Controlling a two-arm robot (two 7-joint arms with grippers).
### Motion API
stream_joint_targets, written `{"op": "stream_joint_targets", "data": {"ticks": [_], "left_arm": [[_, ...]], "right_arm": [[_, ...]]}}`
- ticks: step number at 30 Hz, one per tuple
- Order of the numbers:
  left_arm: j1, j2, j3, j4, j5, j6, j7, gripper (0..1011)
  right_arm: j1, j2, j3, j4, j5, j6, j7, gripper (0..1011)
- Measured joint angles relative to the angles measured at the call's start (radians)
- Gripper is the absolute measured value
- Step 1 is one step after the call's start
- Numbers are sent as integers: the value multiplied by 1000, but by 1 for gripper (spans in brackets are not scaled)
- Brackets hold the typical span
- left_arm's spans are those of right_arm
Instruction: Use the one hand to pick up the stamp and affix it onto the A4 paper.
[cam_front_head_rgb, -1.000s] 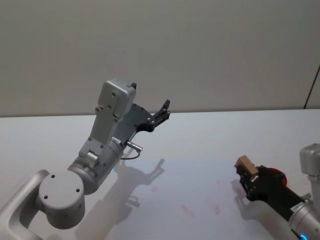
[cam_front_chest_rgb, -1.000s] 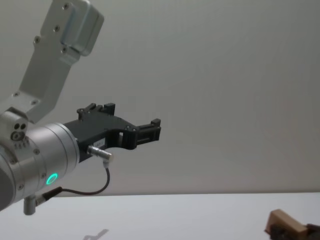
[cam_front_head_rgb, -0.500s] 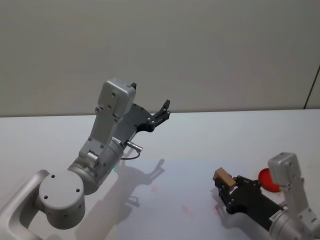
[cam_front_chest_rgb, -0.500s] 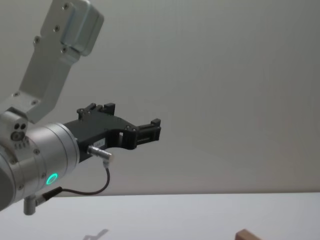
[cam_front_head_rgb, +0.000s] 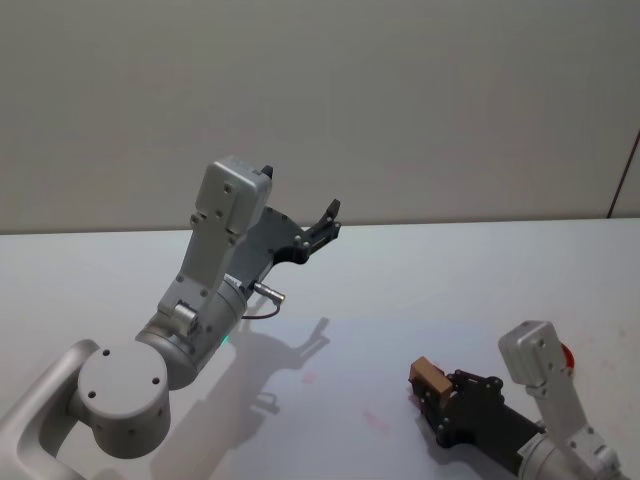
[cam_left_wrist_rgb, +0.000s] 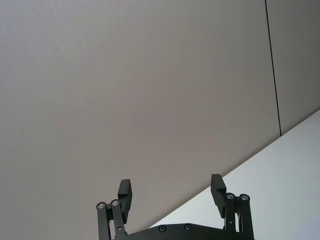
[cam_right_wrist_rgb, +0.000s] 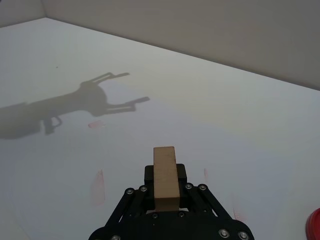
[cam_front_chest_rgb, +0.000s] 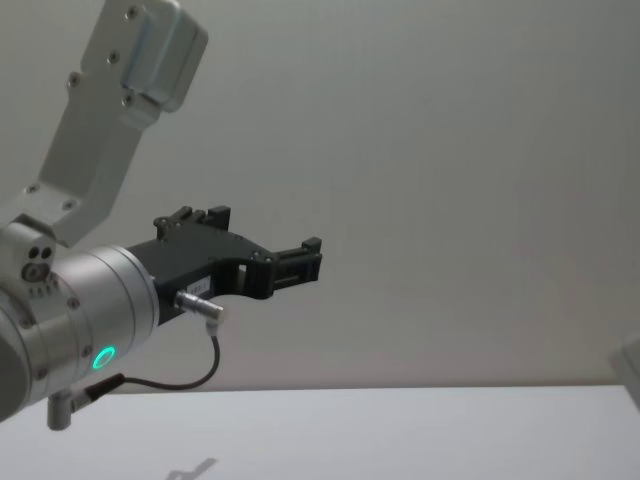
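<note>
My right gripper (cam_front_head_rgb: 432, 398) is shut on a small wooden stamp (cam_front_head_rgb: 431, 377), held low over the right part of the pale A4 paper (cam_front_head_rgb: 340, 355). In the right wrist view the stamp (cam_right_wrist_rgb: 165, 177) stands between the jaws above the paper (cam_right_wrist_rgb: 200, 130); I cannot tell whether it touches the sheet. Faint red stamp marks (cam_front_head_rgb: 375, 420) lie on the paper, and they show again in the right wrist view as stamp marks (cam_right_wrist_rgb: 98, 186). My left gripper (cam_front_head_rgb: 325, 222) is raised high over the table's back, open and holding nothing, and in its own wrist view the left gripper (cam_left_wrist_rgb: 171, 192) faces the wall.
A red ink pad (cam_front_head_rgb: 569, 357) peeks out behind my right arm at the table's right, also at the edge of the right wrist view as the red ink pad (cam_right_wrist_rgb: 315, 227). The white table (cam_front_head_rgb: 90, 280) runs back to a plain wall. The left arm's shadow (cam_right_wrist_rgb: 80, 102) falls across the sheet.
My right gripper has carried the stamp leftward and nearer to me, away from the red ink pad and over the paper. The left arm has not moved.
</note>
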Motion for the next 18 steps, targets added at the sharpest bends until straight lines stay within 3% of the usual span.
{"op": "stream_joint_targets", "data": {"ticks": [18], "left_arm": [[0, 0, 0, 0, 0, 0, 0, 1001]], "right_arm": [[8, -9, -10, 28, -19, 19, 1, 221]]}}
